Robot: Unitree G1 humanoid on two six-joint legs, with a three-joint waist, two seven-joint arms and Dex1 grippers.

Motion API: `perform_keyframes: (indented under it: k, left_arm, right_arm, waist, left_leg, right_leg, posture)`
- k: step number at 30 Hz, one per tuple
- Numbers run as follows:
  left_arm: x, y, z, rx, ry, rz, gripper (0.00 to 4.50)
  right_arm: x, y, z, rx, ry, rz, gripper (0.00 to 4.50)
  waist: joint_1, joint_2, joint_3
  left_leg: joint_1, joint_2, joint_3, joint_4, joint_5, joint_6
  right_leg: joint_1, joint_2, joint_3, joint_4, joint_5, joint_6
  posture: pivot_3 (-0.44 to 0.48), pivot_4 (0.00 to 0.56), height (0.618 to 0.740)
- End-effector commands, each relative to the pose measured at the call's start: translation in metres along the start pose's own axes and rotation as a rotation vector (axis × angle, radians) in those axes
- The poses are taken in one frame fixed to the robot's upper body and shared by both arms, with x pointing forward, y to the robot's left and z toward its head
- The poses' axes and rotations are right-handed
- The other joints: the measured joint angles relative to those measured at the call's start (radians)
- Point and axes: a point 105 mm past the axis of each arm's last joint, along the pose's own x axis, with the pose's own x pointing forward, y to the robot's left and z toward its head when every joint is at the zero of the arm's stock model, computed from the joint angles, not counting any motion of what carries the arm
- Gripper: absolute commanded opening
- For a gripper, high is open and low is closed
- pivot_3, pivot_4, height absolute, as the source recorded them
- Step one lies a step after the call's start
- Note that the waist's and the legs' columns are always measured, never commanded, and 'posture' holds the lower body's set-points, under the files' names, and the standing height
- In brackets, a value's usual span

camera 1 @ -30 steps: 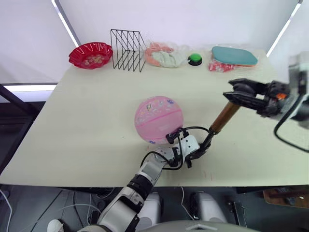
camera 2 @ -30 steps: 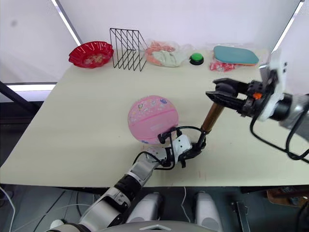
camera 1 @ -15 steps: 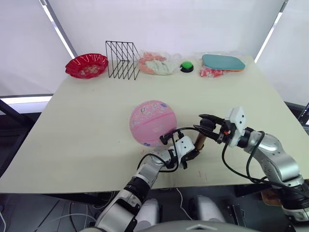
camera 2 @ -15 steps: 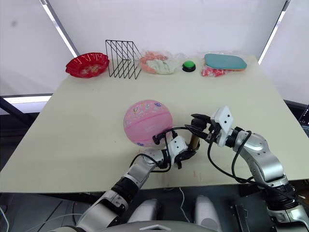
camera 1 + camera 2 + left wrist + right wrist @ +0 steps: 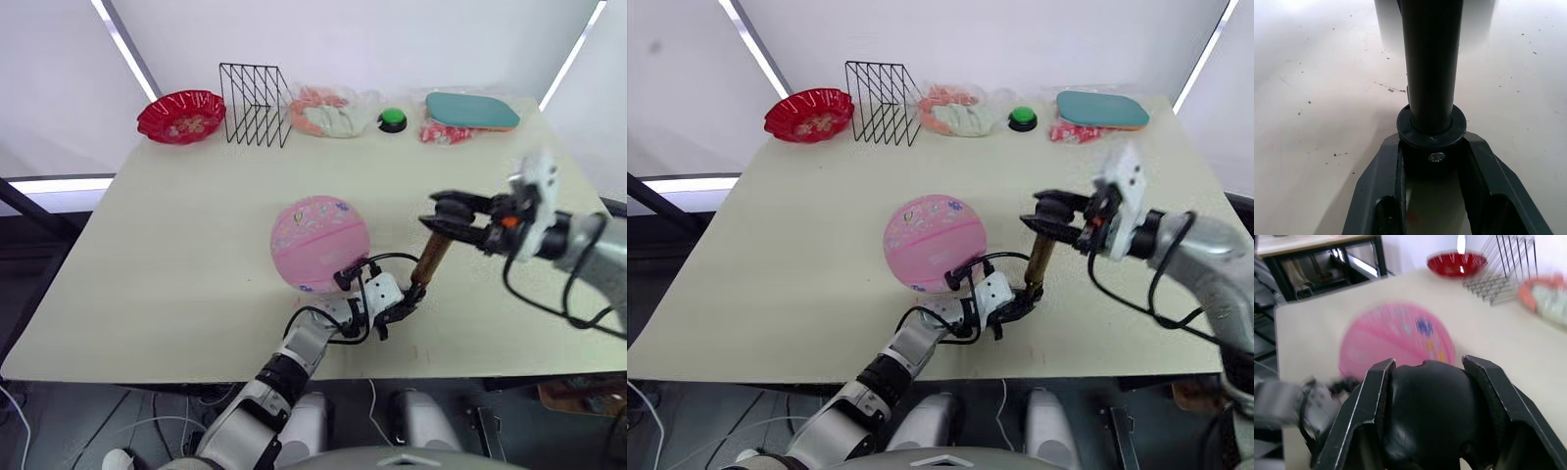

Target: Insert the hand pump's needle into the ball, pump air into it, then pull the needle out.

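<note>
The round pink ball [image 5: 319, 245] rests on the table's middle. Just to its right, the hand pump [image 5: 429, 259] stands tilted, its gold barrel leaning right. My left gripper [image 5: 404, 302] is shut on the pump's black base [image 5: 1431, 132], low near the table's front. My right gripper [image 5: 443, 213] is shut on the black T-handle [image 5: 1432, 406] at the barrel's top. The thin black hose [image 5: 380, 259] loops from the base toward the ball's lower right side. The needle is hidden where the hose meets the ball.
Along the far edge stand a red scalloped bowl [image 5: 181, 115], a black wire rack [image 5: 257, 90], a bag of cloth [image 5: 333, 111], a green button [image 5: 394, 119] and a teal pad [image 5: 472, 111]. Open table [image 5: 176, 255] lies left of the ball.
My right gripper pushed the T-handle down to the barrel, then lifted it back up, though lower than a second ago. The left gripper kept the base in place. The camera shifted.
</note>
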Motion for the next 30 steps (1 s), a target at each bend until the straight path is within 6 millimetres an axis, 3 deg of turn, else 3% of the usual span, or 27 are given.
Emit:
perform_keyframes:
  k: [1,5,9,14,21,23,27,28,30]
  left_arm:
    - [-0.012,-0.011,-0.058,-0.11,0.195,-0.005,0.95]
    - [-0.011,-0.012,-0.058,-0.11,0.192,-0.009,0.95]
    - [-0.01,-0.014,-0.058,-0.111,0.189,-0.014,0.95]
    - [-0.01,-0.015,-0.058,-0.104,0.19,-0.017,0.95]
    - [-0.013,-0.013,-0.06,-0.1,0.197,-0.007,0.95]
    - [-0.013,-0.013,-0.06,-0.101,0.197,-0.001,0.95]
    - [-0.014,-0.014,-0.06,-0.108,0.197,0.007,0.95]
    - [-0.014,-0.014,-0.06,-0.108,0.196,0.007,0.95]
    - [-0.015,-0.013,-0.059,-0.107,0.196,0.01,0.95]
  right_arm:
    - [-0.014,0.015,0.048,-0.07,-0.113,0.042,1.68]
    - [-0.022,0.019,0.063,-0.071,-0.098,0.031,1.68]
    - [-0.018,0.019,0.062,-0.052,-0.088,0.021,1.68]
    - [-0.001,0.018,-0.005,0.09,-0.025,0.01,1.68]
    - [0.014,0.025,-0.102,0.138,0.137,-0.008,1.68]
    - [0.017,0.029,-0.115,0.123,0.153,0.005,1.68]
    - [0.016,0.046,-0.2,0.161,0.296,0.021,1.68]
    - [0.015,0.049,-0.207,0.153,0.307,0.037,1.68]
    - [0.018,0.044,-0.2,0.144,0.269,0.019,1.68]
  waist:
    - [0.008,-0.004,0.003]
    - [0.013,-0.007,0.004]
    - [0.013,-0.007,0.005]
    - [0.013,-0.014,-0.001]
    - [-0.006,-0.016,-0.013]
    - [-0.013,-0.016,-0.013]
    - [-0.015,-0.021,-0.025]
    - [-0.016,-0.02,-0.028]
    - [-0.018,-0.016,-0.031]
  left_leg:
    - [0.0,0.0,0.0,0.001,0.0,0.0]
    - [-0.001,0.001,0.003,0.001,0.0,0.0]
    - [-0.002,0.001,0.004,0.001,0.0,0.0]
    - [0.0,0.001,0.003,0.002,0.0,0.0]
    - [0.005,0.004,0.005,0.001,0.0,0.0]
    - [0.012,0.005,0.004,0.0,0.0,0.0]
    - [0.021,0.009,0.001,-0.006,-0.001,0.0]
    - [0.021,0.01,0.0,-0.006,-0.001,-0.001]
    - [0.021,0.009,0.0,-0.006,-0.001,-0.001]
  right_leg:
    - [0.0,0.0,0.0,0.0,0.0,0.0]
    - [0.0,0.0,-0.002,0.0,-0.002,0.003]
    - [0.0,0.0,-0.002,0.0,-0.002,0.003]
    - [0.002,0.001,-0.003,0.0,-0.002,0.003]
    - [0.008,0.003,-0.002,0.001,-0.002,0.004]
    - [0.015,0.003,-0.003,0.001,-0.003,0.004]
    - [0.022,0.003,-0.004,0.0,-0.008,0.004]
    - [0.022,0.003,-0.004,0.0,-0.009,0.004]
    - [0.022,0.004,-0.004,0.0,-0.009,0.004]
  posture:
    - [0.0,0.15,0.74]
    - [0.0,0.15,0.74]
    - [0.0,0.15,0.74]
    - [0.0,0.15,0.74]
    - [0.0,0.15,0.74]
    - [0.0,0.15,0.74]
    - [0.0,0.15,0.74]
    - [0.0,0.15,0.74]
    - [0.0,0.15,0.74]
